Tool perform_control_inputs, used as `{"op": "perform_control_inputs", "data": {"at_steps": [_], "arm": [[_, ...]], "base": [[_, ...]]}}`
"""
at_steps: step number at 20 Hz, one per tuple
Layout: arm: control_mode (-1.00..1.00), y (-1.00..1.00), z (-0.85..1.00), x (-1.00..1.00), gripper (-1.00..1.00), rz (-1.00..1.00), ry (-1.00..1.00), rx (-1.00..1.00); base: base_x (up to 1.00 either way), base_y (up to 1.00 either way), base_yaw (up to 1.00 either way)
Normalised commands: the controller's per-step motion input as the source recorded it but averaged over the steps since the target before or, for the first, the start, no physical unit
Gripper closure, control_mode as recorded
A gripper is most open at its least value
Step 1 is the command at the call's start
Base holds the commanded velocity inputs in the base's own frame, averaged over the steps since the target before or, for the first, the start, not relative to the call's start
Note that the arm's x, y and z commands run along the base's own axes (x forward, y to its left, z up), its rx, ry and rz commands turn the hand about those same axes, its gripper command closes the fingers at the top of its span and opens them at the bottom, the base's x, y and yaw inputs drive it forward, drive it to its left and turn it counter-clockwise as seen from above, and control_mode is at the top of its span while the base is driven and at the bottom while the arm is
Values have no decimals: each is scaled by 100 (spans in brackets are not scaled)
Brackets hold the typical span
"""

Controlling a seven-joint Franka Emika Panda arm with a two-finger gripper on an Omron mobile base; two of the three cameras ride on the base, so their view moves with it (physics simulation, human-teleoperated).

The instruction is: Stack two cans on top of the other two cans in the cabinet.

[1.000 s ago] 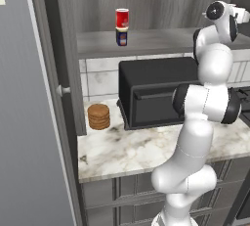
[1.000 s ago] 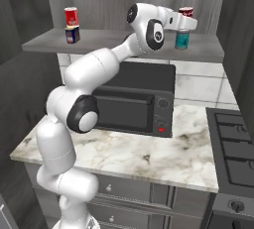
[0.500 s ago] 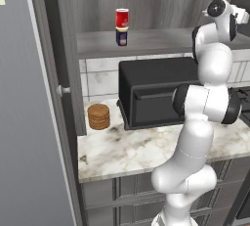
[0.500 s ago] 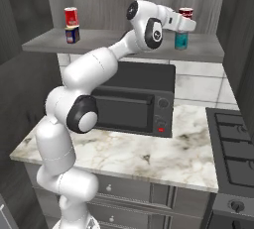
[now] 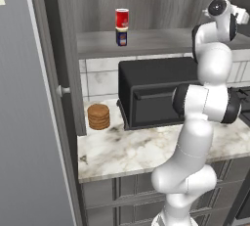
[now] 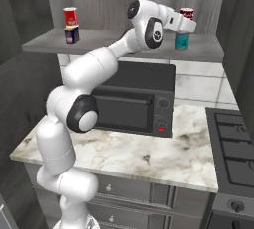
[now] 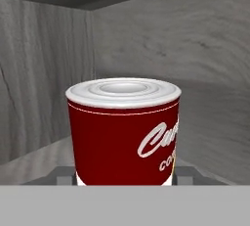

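The two-finger gripper (image 6: 187,23) was at the right end of the grey wood-grain cabinet shelf (image 6: 124,44), its jaws drawn in around the red cylindrical can with pale rim and white script (image 7: 123,131). In the hand view that can sat upright between the fingertips (image 7: 62,177). In the right base view it stood directly above the teal-blue can (image 6: 181,40); whether the two already touched could not be told.

To finish this step well, the red can should be centred squarely over the teal can and kept upright. The jaws should part only once it rests there, and the hand should then back straight out from the teal can rather than sideways, so a finger does not drag the stack over.

At the far left of the shelf from the teal can, the plain red can (image 6: 71,16) already sat on the short dark blue can with a yellow label (image 6: 72,34), so that pair looked done. Below the teal can stood the black microwave-like box (image 6: 136,99) on the marbled counter (image 6: 149,156). A stack of brown round cookies (image 5: 98,116) sat on the counter beyond the box's far side. Close around the teal can, the cabinet's back and side walls left little room for the hand.
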Motion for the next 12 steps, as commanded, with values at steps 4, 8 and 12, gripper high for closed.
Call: {"op": "perform_control_inputs", "data": {"at_steps": [4, 8, 12], "arm": [[-100, 0, -22, 20, -100, 1, 0, 0], [-100, 0, -16, 22, -100, 2, -1, 0], [-100, 5, -4, 2, -100, 4, 0, 0]], "base": [[0, 0, 0], [0, 0, 0], [0, 0, 0]]}}
